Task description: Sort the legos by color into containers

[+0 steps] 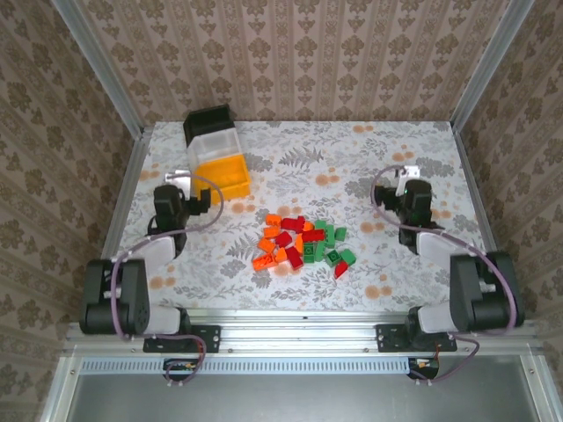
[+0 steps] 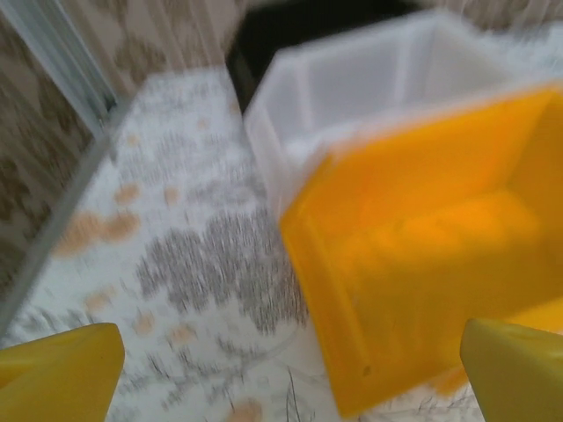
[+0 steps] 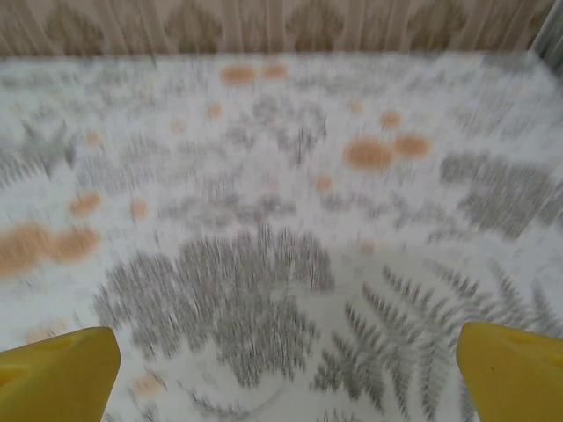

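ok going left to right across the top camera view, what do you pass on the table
containers lined up black, white, yellow → legos in one mixed pile → right gripper

Black-and-white arms (image 1: 132, 294), purplish cables (image 1: 218, 202), yellow jaws
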